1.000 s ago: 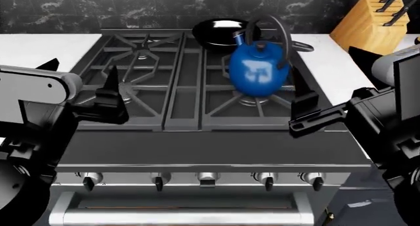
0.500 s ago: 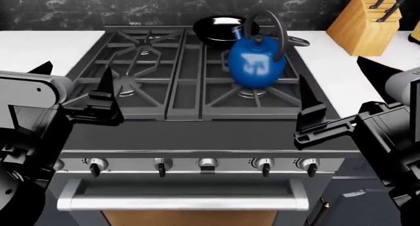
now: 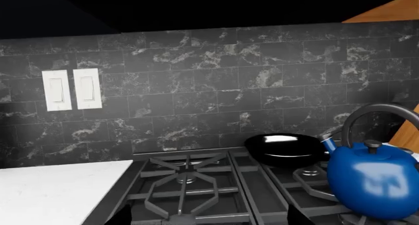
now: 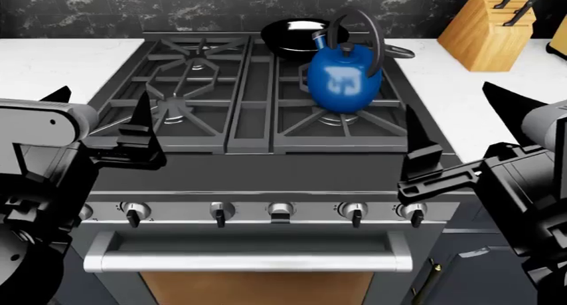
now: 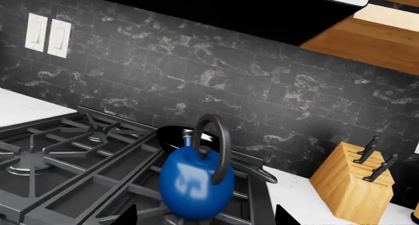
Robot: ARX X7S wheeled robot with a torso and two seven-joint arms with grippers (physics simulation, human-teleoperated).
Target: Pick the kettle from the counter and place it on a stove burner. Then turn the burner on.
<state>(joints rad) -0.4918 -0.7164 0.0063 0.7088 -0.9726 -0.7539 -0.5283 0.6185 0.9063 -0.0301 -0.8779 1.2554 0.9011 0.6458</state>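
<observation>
The kettle [image 4: 344, 79] sits upright on the stove's [image 4: 265, 169] front right burner [image 4: 341, 122], so placing looks done; lighting it remains. Both grippers, left [image 4: 133, 142] and right [image 4: 423, 165], hang spread open and empty near the front edge. Next, one must reach a knob [image 4: 354, 212] and twist.

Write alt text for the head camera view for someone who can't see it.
A blue kettle sits on the front right stove burner of a steel stove, a black frying pan behind it. Both end effectors, left and right, hover open and empty near the front knobs.
</observation>
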